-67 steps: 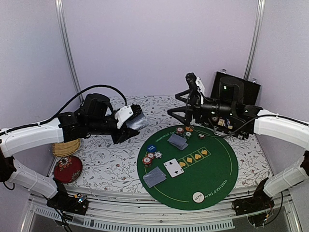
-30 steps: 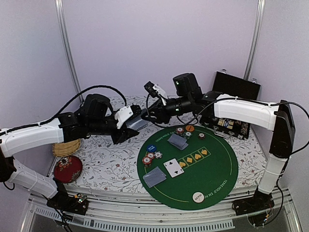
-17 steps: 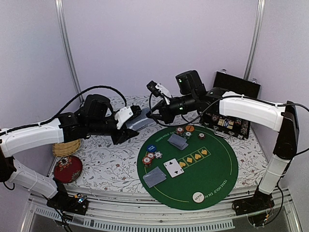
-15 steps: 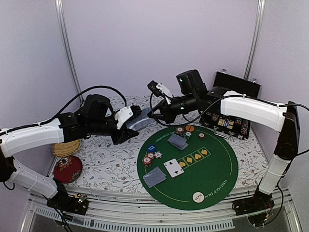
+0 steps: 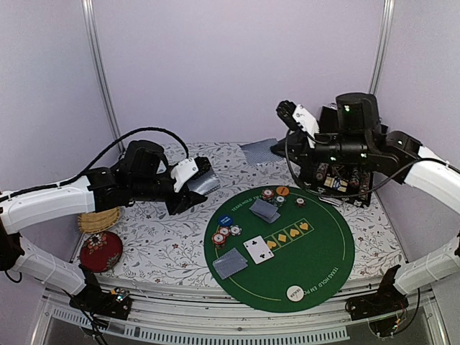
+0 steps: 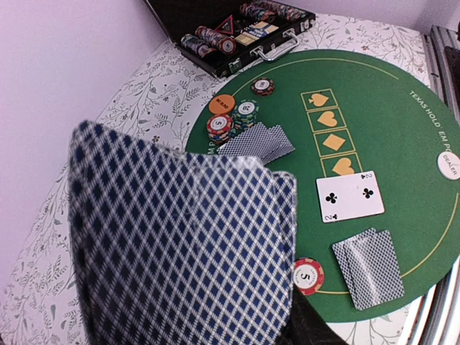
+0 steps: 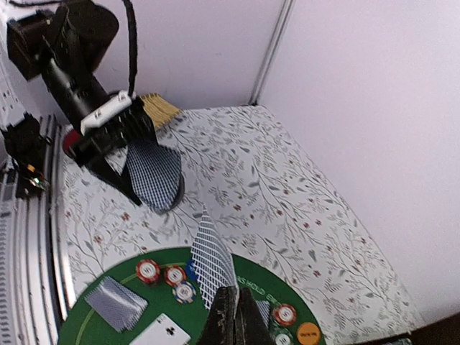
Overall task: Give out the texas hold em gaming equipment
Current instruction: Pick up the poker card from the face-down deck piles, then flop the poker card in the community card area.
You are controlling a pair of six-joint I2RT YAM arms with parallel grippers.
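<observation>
My left gripper (image 5: 192, 188) is shut on a deck of playing cards (image 6: 180, 244) with chequered blue backs, held above the floral table left of the green mat (image 5: 316, 251). My right gripper (image 7: 234, 316) is shut on a single card (image 7: 213, 260), lifted high at the back (image 5: 257, 152), away from the deck. On the mat lie two face-down pairs (image 5: 264, 210) (image 5: 230, 263), a face-up two of clubs (image 5: 258, 249), poker chips (image 5: 225, 232) (image 5: 273, 195), a blue disc (image 5: 225, 220), an orange disc (image 5: 282, 191) and a white dealer button (image 5: 294, 292).
An open black chip case (image 5: 345, 180) stands at the back right under the right arm. A red round cushion (image 5: 100, 251) and a straw basket (image 5: 98, 219) sit at the left edge. White walls and metal posts close the back.
The right gripper reached over to the deck, shut on one card and drew it away up and to the right. The left arm with the deck stayed still.
</observation>
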